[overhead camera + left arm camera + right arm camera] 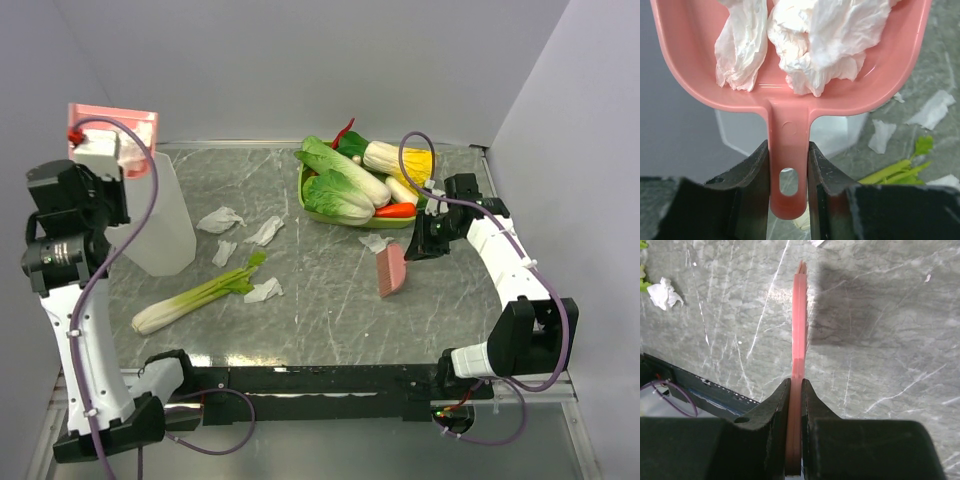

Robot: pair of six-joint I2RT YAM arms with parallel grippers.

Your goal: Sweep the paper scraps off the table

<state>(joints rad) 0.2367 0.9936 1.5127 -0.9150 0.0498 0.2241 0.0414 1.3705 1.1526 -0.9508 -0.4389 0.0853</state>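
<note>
Two tools clamped: left hand (788,150) pinches the pink dustpan (790,97), right hand (795,385) the pink brush (799,315).

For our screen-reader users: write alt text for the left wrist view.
The left tool grips a pink dustpan by its handle, the pan holding crumpled white paper scraps. Below it is a white container; to the right, more scraps and a green celery stalk lie on the grey marble table.
</note>
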